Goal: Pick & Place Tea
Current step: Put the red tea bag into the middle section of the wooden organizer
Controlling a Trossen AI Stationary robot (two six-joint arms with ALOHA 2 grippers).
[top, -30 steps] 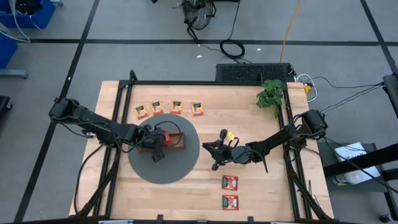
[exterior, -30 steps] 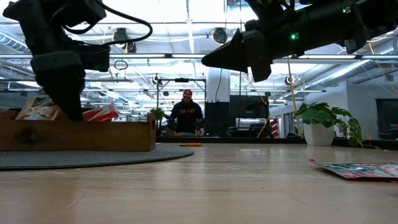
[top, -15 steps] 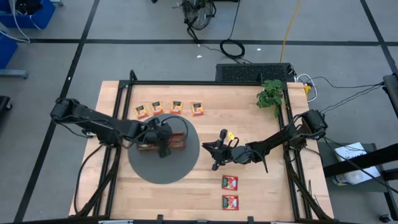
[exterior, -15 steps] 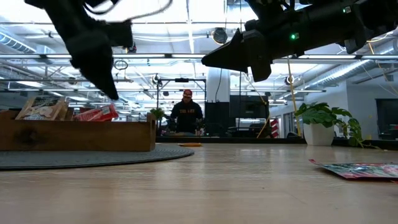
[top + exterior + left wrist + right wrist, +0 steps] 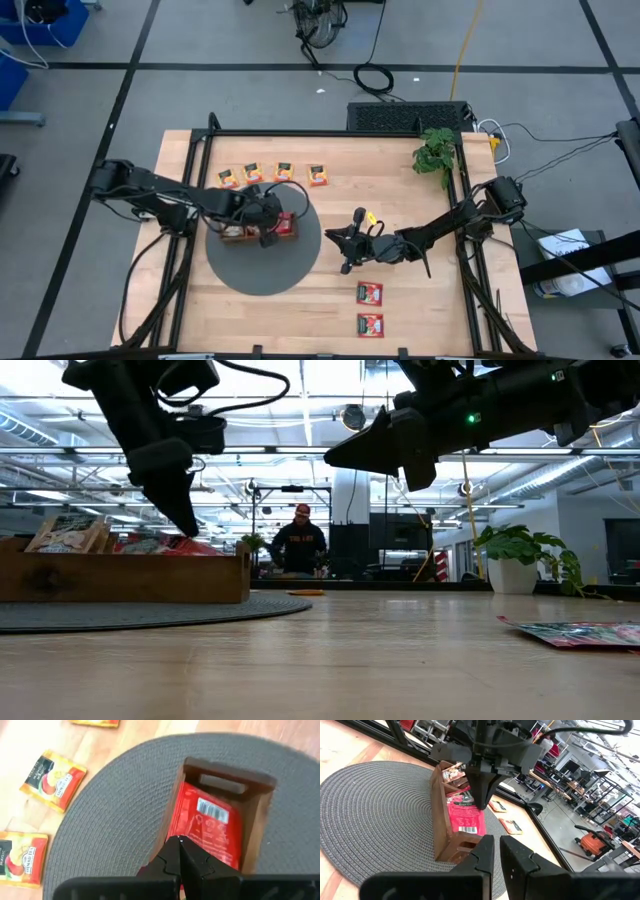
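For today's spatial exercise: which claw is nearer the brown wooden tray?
Left. The left claw hovers directly over the brown wooden tray on the grey mat; the right claw waits off the mat, well to its side.

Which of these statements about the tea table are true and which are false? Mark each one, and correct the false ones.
1. Four orange-yellow packets lie in a row beyond the grey mat. True.
2. The wooden tray stands on bare wood. False: it stands on the mat.
3. The left hand is above the tray, shut. True.
4. Two red packets lie on the mat. False: they lie on the table in front of the right hand.
5. A red packet lies in the tray's end compartment. True.
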